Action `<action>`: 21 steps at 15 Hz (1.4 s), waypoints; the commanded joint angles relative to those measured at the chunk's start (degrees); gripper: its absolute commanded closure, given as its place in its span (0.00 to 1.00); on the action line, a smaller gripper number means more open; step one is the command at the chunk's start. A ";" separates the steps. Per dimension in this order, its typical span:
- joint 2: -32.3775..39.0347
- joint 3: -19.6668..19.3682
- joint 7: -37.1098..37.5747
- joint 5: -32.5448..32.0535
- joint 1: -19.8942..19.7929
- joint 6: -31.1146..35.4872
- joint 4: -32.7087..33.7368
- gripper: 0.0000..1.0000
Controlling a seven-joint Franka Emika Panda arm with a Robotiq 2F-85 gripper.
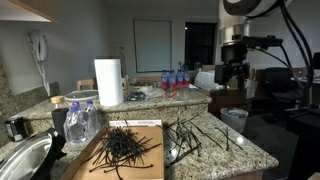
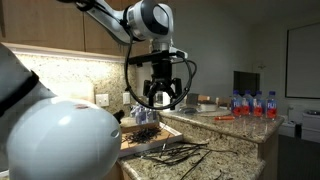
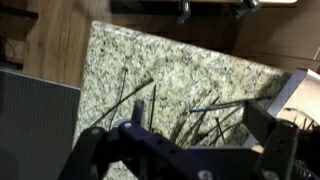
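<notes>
Aloft | 1 gripper (image 2: 162,100), spread | 2 black-stick piles (image 1: 125,148) (image 1: 200,135) | 1 towel roll (image 1: 108,81)

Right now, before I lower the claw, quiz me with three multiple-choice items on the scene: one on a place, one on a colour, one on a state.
1. Where do the thin black strips nearest the claw lie?
A. in a sink
B. on the speckled granite countertop
C. on the floor

2. What colour is the upright paper towel roll?
A. white
B. blue
C. green

3. How is the claw?
A. shut on a strip
B. shut on a bottle
C. open and empty

Answers:
1 B: the wrist view shows the strips fanned out on the granite.
2 A: the roll is plain white in an exterior view.
3 C: the claw hangs above the counter with its fingers spread and nothing between them.
</notes>
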 commanded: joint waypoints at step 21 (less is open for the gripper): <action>27.90 2.48 0.67 0.33 2.73 51.23 1.91 0.00</action>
